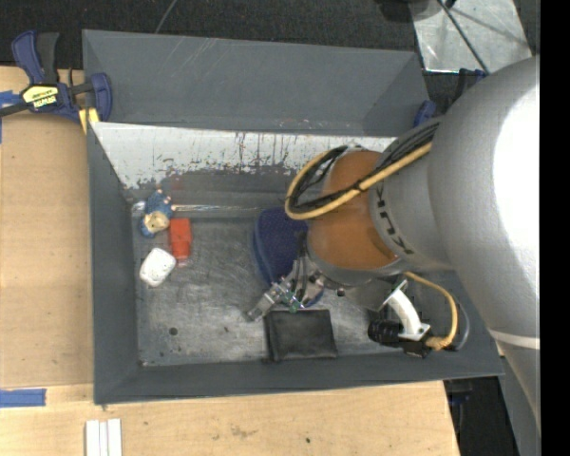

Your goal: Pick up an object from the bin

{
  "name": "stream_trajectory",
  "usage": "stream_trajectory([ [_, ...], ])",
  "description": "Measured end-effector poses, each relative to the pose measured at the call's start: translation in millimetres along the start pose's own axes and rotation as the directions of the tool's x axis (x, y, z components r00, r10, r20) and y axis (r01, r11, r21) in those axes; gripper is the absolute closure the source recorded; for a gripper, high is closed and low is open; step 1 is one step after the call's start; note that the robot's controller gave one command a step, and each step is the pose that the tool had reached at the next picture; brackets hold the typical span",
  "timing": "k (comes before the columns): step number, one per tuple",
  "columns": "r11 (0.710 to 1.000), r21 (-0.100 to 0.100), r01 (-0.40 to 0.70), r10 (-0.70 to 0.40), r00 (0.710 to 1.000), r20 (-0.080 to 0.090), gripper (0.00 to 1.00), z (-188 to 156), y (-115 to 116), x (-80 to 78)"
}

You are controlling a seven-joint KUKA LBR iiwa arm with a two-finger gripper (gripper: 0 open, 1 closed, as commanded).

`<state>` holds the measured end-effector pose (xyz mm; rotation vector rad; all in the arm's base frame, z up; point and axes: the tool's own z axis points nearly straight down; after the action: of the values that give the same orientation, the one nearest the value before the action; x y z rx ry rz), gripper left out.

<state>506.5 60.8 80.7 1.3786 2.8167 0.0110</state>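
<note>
Hanging just behind a flat black rectangular block [301, 335] at the grey metal bin's [114, 283] front wall, the gripper [287, 298] seems empty; its opening cannot be told. Bare floor lies leftward.

Black rectangular block [301, 335] lying flat, front centre.

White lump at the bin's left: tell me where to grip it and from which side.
Grip the white lump across its narrower middle, coming straight down. It lies low on the bin floor, and the orange block crowds its upper-right end, so closing along the free upper-left to lower-right line looks safest.
</note>
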Motion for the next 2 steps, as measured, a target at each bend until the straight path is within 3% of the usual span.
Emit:
stream_trajectory([
  [1, 1.0, -0.011, -0.007, 0.007, 1.0, 0.022, 1.0, -3.7, 0.5, -8.7],
  [2, 1.0, -0.002, -0.004, 0.004, 1.0, 0.01, 1.0, -12.3, 2.8, -12.7],
])
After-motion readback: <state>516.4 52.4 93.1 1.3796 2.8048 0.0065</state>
